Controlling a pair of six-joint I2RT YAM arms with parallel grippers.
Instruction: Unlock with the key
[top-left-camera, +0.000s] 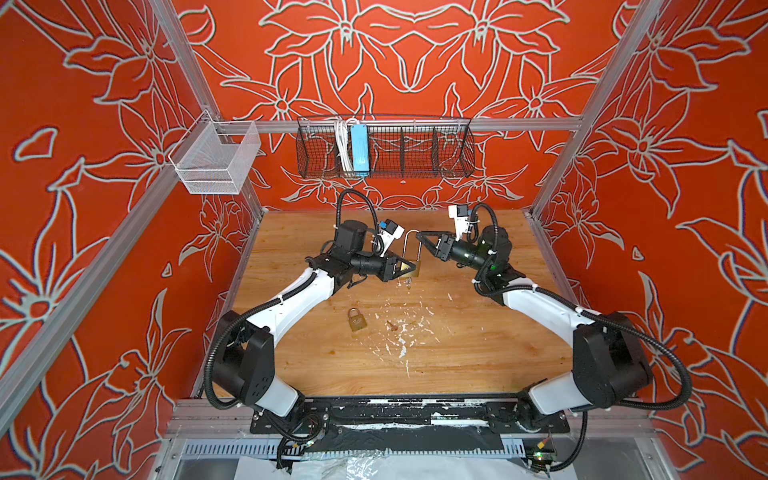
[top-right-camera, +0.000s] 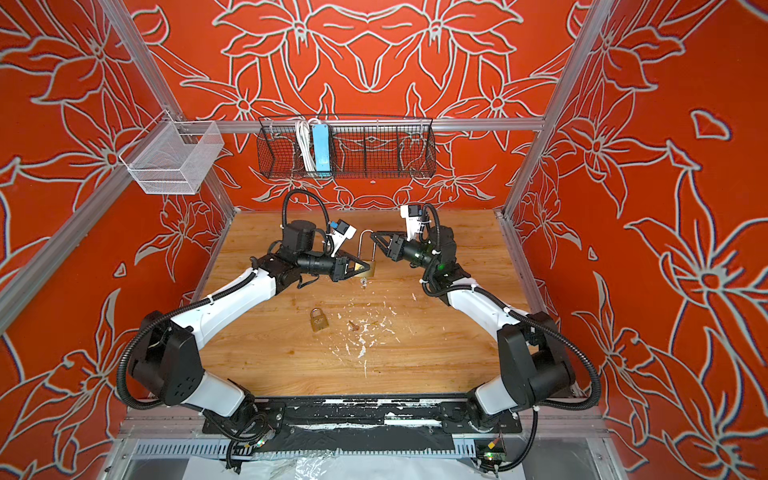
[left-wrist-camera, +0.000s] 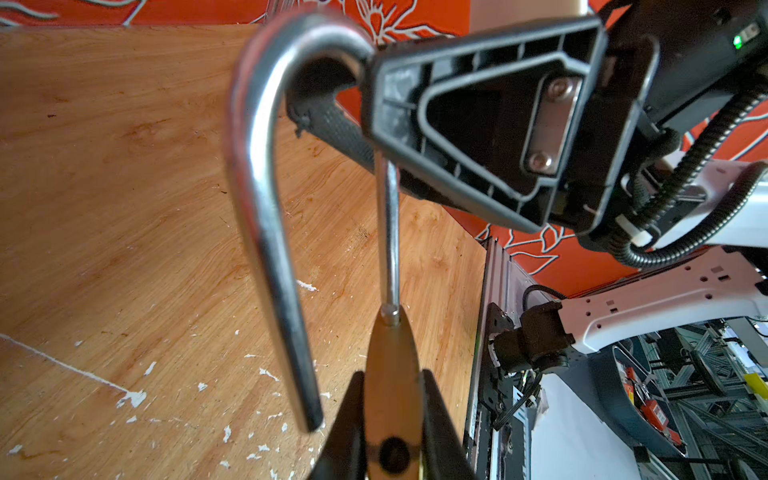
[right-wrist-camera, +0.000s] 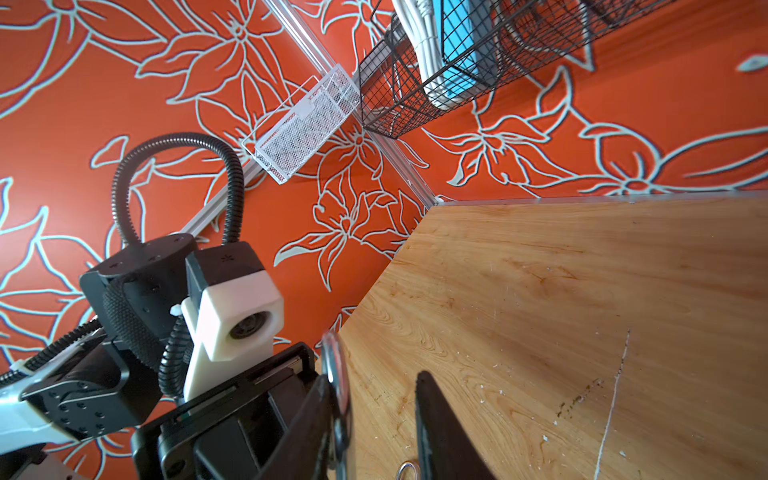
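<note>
My left gripper (top-left-camera: 409, 269) (left-wrist-camera: 390, 376) is shut on the brass body of a padlock (top-left-camera: 411, 274) (top-right-camera: 368, 272) (left-wrist-camera: 390, 407) and holds it above the wooden table. The padlock's long steel shackle (top-left-camera: 404, 253) (left-wrist-camera: 257, 166) stands up from the body. One leg sits in the body; the other leg's end hangs free beside it. A small silvery key (top-left-camera: 408, 283) (top-right-camera: 364, 284) dangles under the body. My right gripper (top-left-camera: 418, 235) (top-right-camera: 371, 235) (right-wrist-camera: 376, 376) is open around the shackle's top bend (right-wrist-camera: 336, 382), which rests against one finger.
A second, smaller brass padlock (top-left-camera: 357, 320) (top-right-camera: 319, 320) lies on the table (top-left-camera: 478, 353), with a small brown object (top-left-camera: 391, 325) beside it among white flecks. A black wire basket (top-left-camera: 384, 145) hangs on the back rail and a white mesh basket (top-left-camera: 216, 160) on the left wall.
</note>
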